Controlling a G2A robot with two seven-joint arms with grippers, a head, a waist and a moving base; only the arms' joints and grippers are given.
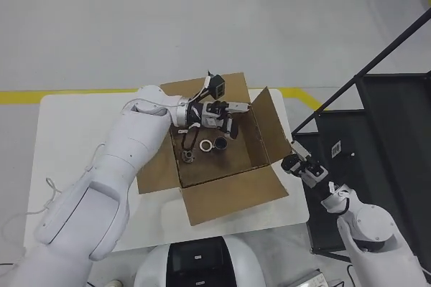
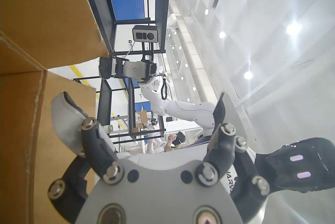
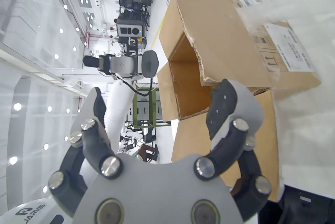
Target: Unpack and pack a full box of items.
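Note:
An open cardboard box (image 1: 223, 179) stands on the white table (image 1: 72, 122) with its flaps folded out. On its floor lie a pale ring (image 1: 205, 146), a dark round item (image 1: 220, 146) and a small grey metal piece (image 1: 189, 156). My left gripper (image 1: 236, 118) hangs open over the box's far inner part, above these items, with nothing between its fingers (image 2: 68, 110). Beside it rises the box wall (image 2: 31, 26). My right gripper (image 1: 290, 158) is open too, outside the box next to its right flap. The right wrist view faces the box (image 3: 214, 34) from the side, with its fingers (image 3: 227, 102) apart and bare.
A black metal rack (image 1: 388, 136) stands close to the table's right edge, right behind the right arm. A yellow floor line (image 1: 29, 95) runs past the table's far side. The box takes up the table's middle and right.

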